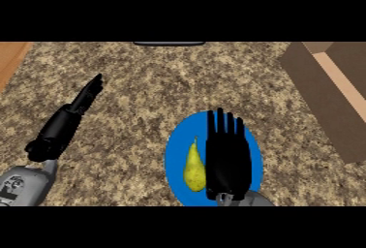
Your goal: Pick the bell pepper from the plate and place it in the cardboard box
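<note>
A blue plate (177, 145) lies on the counter at the lower middle of the head view. On it rests a yellow-green, pear-shaped fruit (194, 167), lying lengthwise with its stem pointing away from me. My right hand (226, 160) hovers flat over the plate, fingers straight and pointing away, just right of the fruit and covering much of the plate. My left hand (87, 97) is at the left, fingers straight and stretched toward the far side, holding nothing. The cardboard box (325, 92) stands open at the right edge.
The speckled counter spreads around the plate. A dark object (169, 43) sits at the far edge, top centre. A strip of wood (10, 58) shows at the upper left corner.
</note>
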